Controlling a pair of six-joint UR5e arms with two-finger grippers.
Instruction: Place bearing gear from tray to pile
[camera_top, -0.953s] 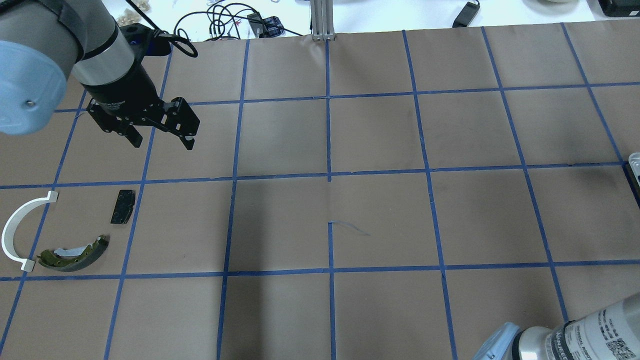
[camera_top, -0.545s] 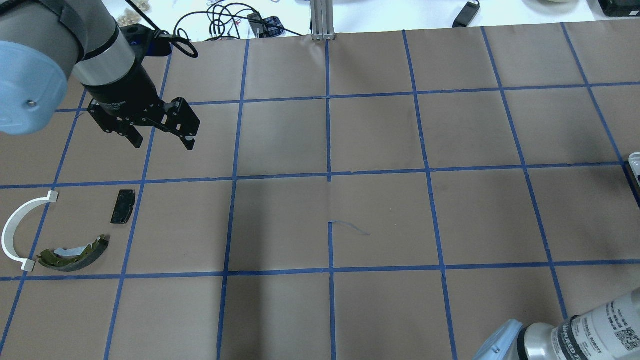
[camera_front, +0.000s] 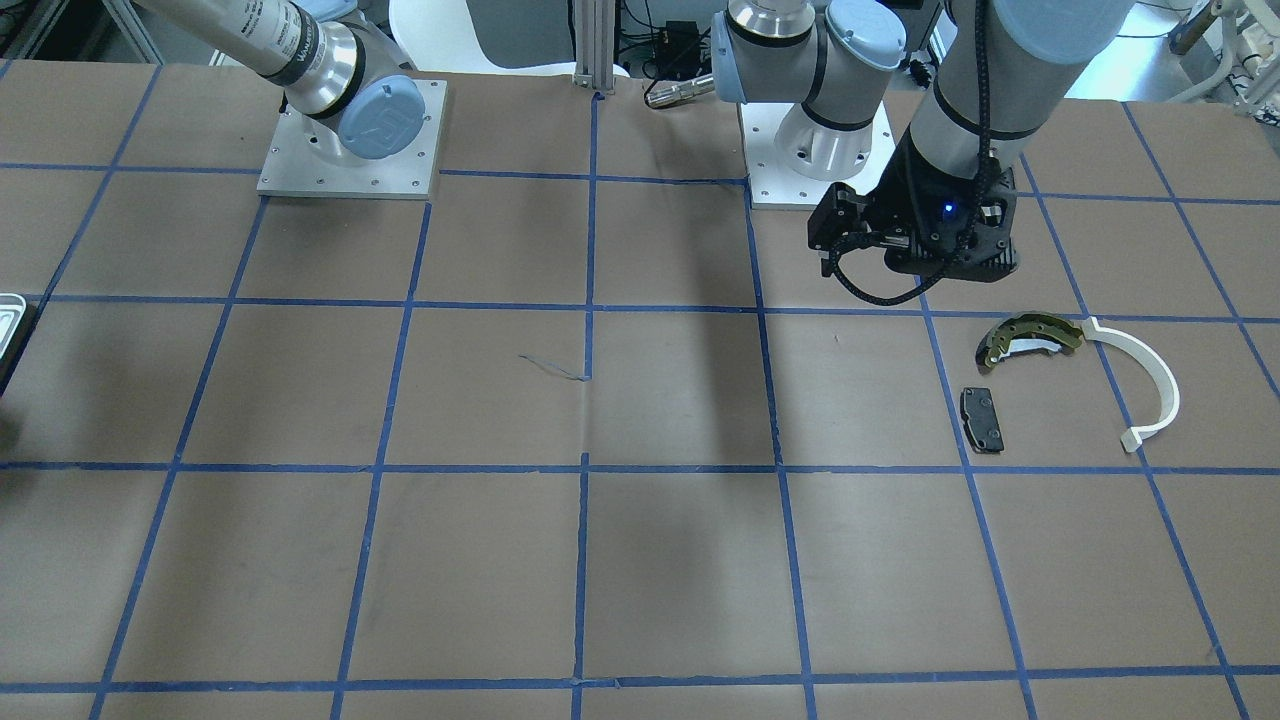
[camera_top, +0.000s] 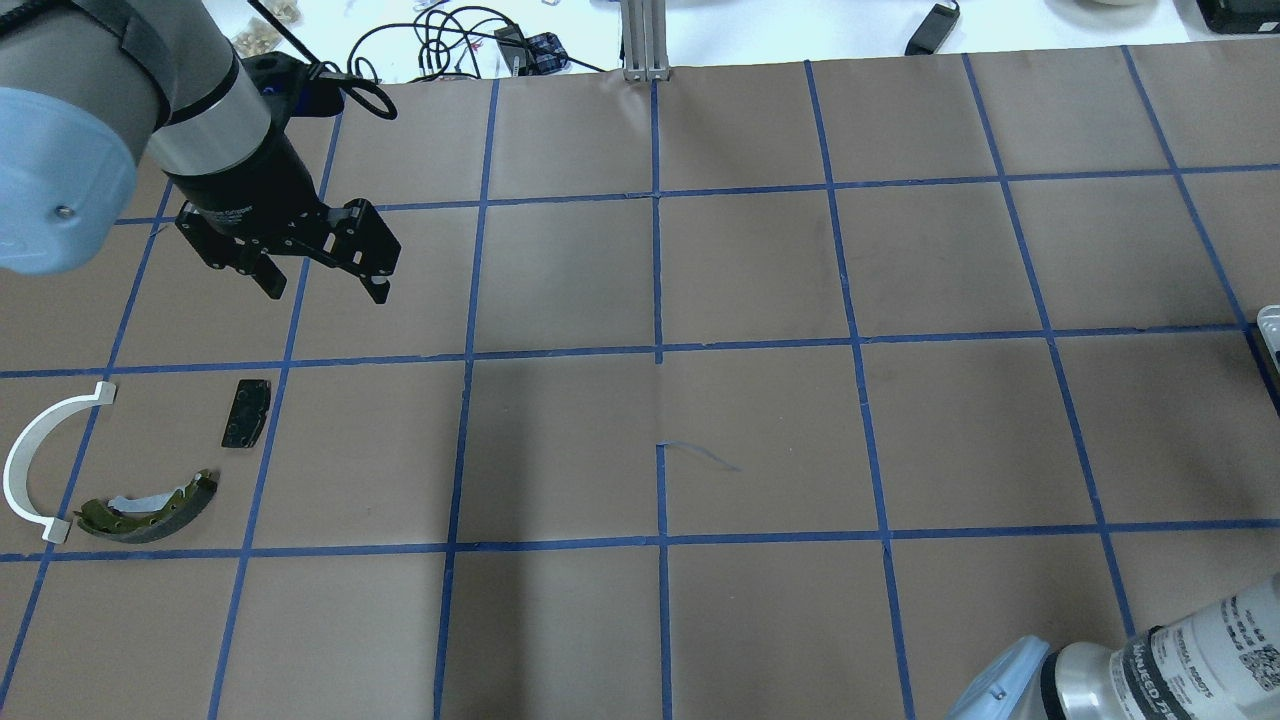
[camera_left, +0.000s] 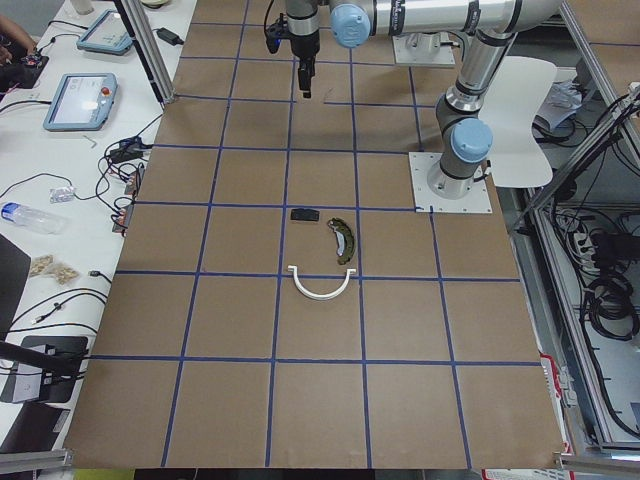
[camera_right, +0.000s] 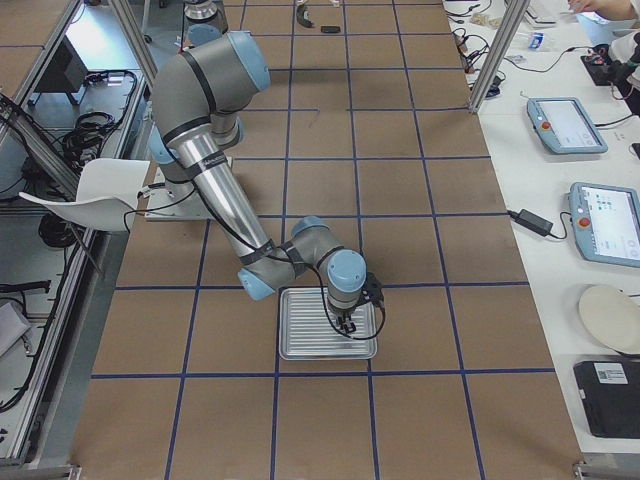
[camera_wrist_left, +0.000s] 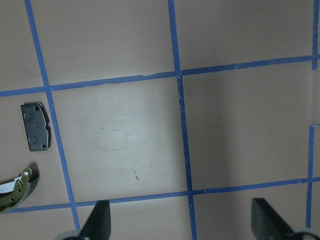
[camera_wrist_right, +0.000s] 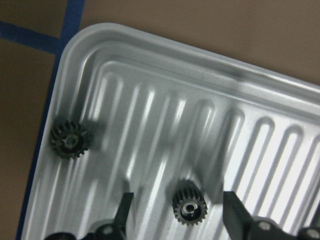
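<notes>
In the right wrist view, the pale ribbed tray (camera_wrist_right: 210, 75) holds two small dark bearing gears. One gear (camera_wrist_right: 189, 206) lies between the fingers of my open right gripper (camera_wrist_right: 179, 212). The other gear (camera_wrist_right: 70, 140) lies near the tray's left rim. The exterior right view shows this gripper (camera_right: 345, 325) low over the tray (camera_right: 300, 340). The pile lies at the table's left: an olive brake shoe (camera_top: 150, 510), a white arc (camera_top: 40, 460) and a black pad (camera_top: 246, 412). My left gripper (camera_top: 322, 288) hovers open and empty beyond the pile.
The table is brown paper with a blue tape grid (camera_top: 660, 350). Only a sliver of the tray (camera_top: 1270, 322) shows at the overhead view's right edge. Cables (camera_top: 440, 40) lie past the far edge. Both arm bases (camera_front: 350, 130) stand on the robot's side.
The left gripper has stayed almost still, open. The right arm's elbow at the lower right of the overhead view has shifted slightly.
</notes>
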